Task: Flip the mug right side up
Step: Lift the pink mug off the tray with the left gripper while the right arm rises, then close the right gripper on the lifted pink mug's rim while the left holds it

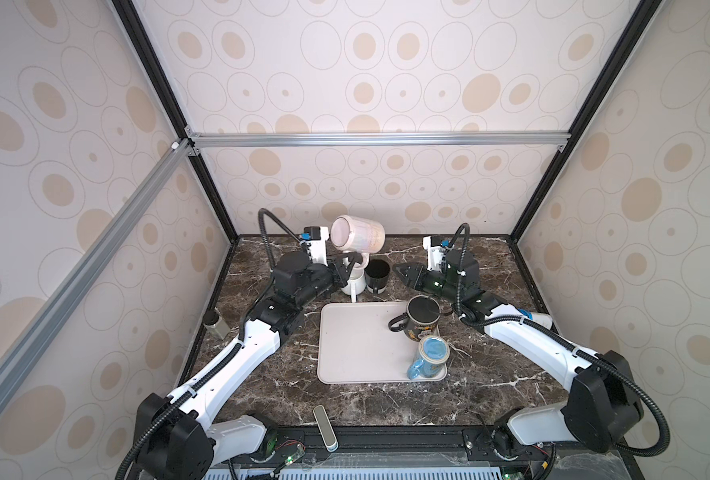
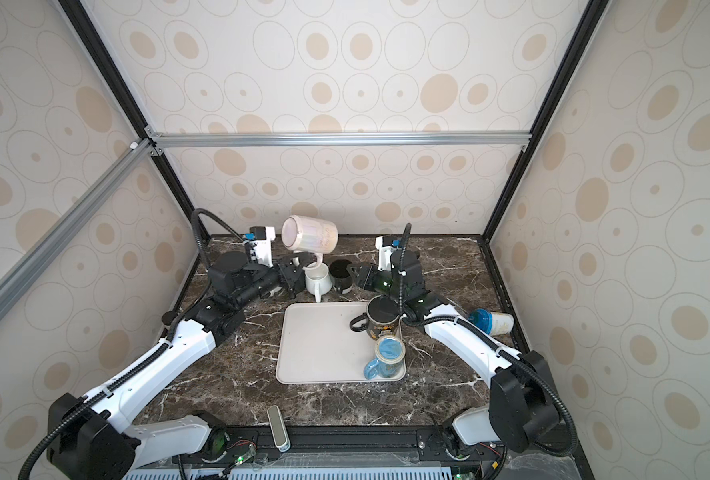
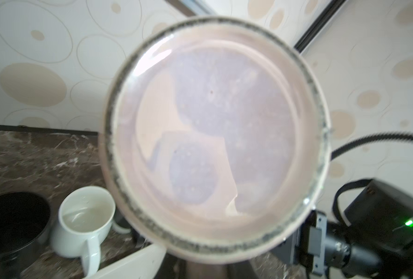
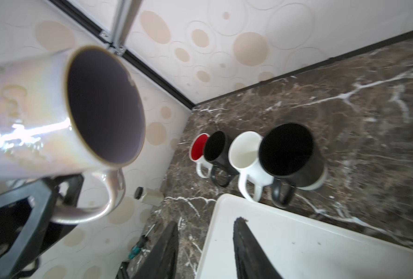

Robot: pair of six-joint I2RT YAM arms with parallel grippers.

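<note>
Right wrist view: right fingers (image 4: 245,244) stand apart with nothing between them, tips on either side of the left rim of the tray (image 4: 321,241). In a top view they sit just off the tray's 1 o'clock corner, pointing toward 9 o'clock.

Left fingers (image 1: 342,269) are clamped together on the handle of the pearly mug (image 1: 358,240). The right wrist view shows the handle loop resting in that black grip.

The pearly mug is off the surface (image 1: 490,374), held in the air at 12 o'clock from the tray, near the back wall. It lies on its side: base toward 9 o'clock, mouth toward 3 o'clock, handle hanging underneath. Its blurred base fills most of the left wrist view.

Beneath it:
- white mug (image 1: 357,283), upright, at the tray's 12 o'clock edge
- black mug (image 1: 377,272), upright, just beside the white one at its 3 o'clock
- the right wrist view shows the row running on past the white mug: another black mug, then a red-lined mug (image 4: 199,147), all mouths up, close side by side

On the tray:
- printed dark mug (image 1: 421,318) at the 2 o'clock corner, upright, handle toward 9 o'clock
- blue mug (image 1: 430,356) at the 4 o'clock corner, mouth up, handle toward 7 o'clock
</note>
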